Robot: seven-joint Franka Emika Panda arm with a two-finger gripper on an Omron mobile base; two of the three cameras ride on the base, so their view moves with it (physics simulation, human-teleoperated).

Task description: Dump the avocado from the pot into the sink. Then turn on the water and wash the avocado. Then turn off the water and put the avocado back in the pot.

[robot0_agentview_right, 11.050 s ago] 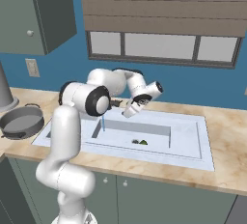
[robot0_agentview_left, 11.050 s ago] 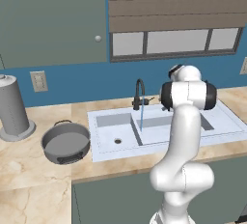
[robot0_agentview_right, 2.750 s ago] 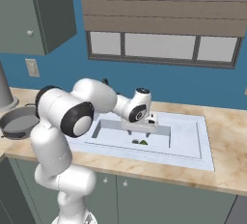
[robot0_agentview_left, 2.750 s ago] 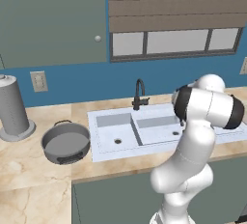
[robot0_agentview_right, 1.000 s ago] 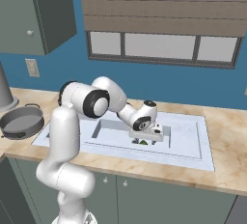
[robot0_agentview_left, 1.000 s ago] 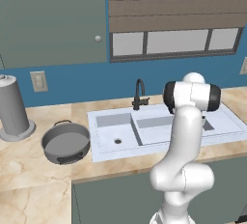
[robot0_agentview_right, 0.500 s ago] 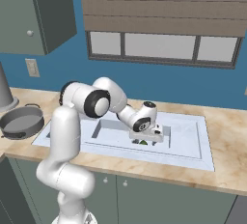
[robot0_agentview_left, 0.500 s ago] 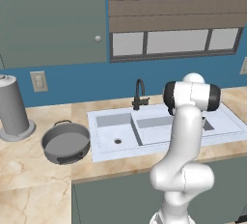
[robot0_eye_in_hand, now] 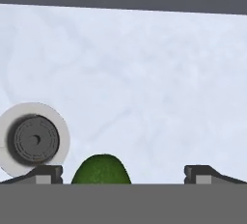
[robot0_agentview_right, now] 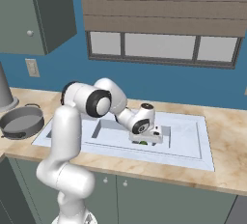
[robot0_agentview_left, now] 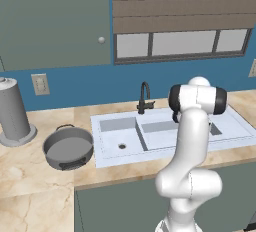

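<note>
The avocado is a small dark-green lump on the pale floor of the sink, right of a round dark drain. My gripper is open and low in the right basin. The avocado lies between its fingertips, nearer the left one, and is not clamped. In the right base view the gripper reaches down into the sink, with a bit of the green avocado under it. The grey pot stands empty on the counter, left of the sink.
A black curved faucet rises behind the divider between the basins, and no water runs from it. A tall grey cylinder on a round base stands at the far left of the counter. My own arm hides the right basin in the left base view.
Water ran from the faucet in the oldest frames and has stopped. The hand has since come down into the right basin over the avocado. My arm has moved slightly over the last second.
</note>
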